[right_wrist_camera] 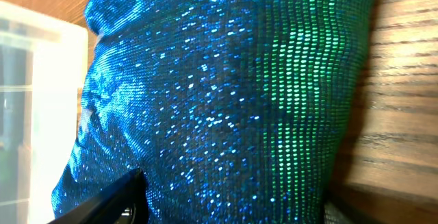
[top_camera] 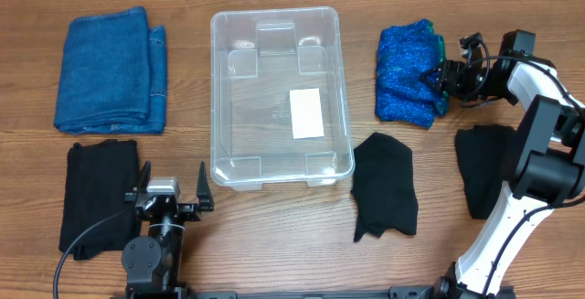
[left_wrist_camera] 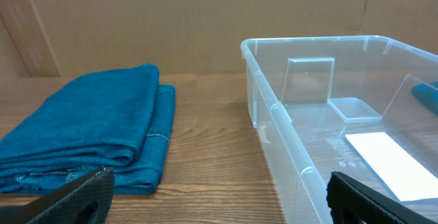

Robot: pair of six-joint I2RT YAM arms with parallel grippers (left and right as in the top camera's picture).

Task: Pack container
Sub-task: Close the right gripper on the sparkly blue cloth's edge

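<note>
While the left gripper [top_camera: 173, 192] is raised at the near edge of the table [top_camera: 274, 244], its jaws stand wide apart. Its two dark fingers [left_wrist_camera: 72, 198] fill the lower corners of the left wrist view, one in front of the folded blue cloth [top_camera: 110, 70], the other in front of the near wall of the container [top_camera: 281, 98]. The right gripper [top_camera: 442, 78] is at the right edge of the sparkly blue-green cloth [top_camera: 407, 70]. That fabric fills the right wrist view, with one finger [right_wrist_camera: 102, 202] showing at lower left, and I cannot tell whether the jaws pinch the cloth. The container, clear plastic, stands upright at table centre between the folded blue cloth on its left and the sparkly blue-green cloth on its right, with a white label [top_camera: 305, 113] on its bottom. The first black cloth [top_camera: 99, 194] lies just beside the left gripper. The second black cloth [top_camera: 384, 194] lies near the container's right front corner. The third black cloth [top_camera: 480, 171] lies far right, partly under the right arm [top_camera: 548, 166].
</note>
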